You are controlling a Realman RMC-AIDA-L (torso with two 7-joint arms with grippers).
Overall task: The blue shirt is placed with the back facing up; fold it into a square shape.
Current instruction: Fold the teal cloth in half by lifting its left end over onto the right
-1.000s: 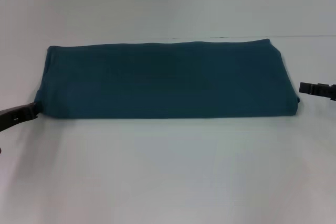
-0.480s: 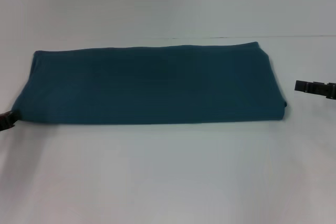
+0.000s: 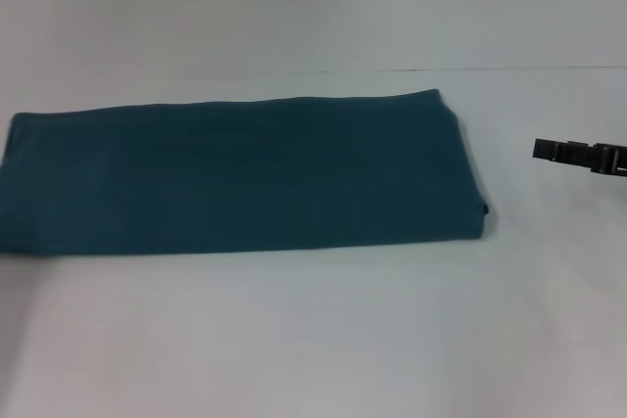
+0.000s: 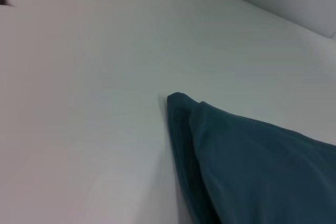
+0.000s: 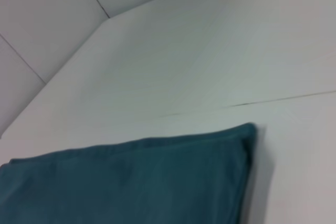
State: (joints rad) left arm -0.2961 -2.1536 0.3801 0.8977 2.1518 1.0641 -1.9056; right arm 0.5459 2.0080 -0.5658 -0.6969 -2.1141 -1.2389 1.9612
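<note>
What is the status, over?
Right gripper apart from the shirt, off its right end. Left gripper out of view. Blue shirt a long folded strip, not yet square. Nothing in the way.

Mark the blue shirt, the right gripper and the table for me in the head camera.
blue shirt (image 3: 235, 175): head view, middle of the folded band's top layer.
right gripper (image 3: 545, 150): head view, dark tip at the right edge, apart from the shirt.
table (image 3: 313, 340): head view, bare white surface in front of the shirt.

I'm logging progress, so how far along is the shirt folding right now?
Done: the blue shirt lies on the white table folded into a long flat band, plain side up. In hand: the shirt's left end, in the left gripper; the right gripper hangs beside its right end, apart from it, and the left gripper is out of view. Left: folding the band across into a square.
</note>
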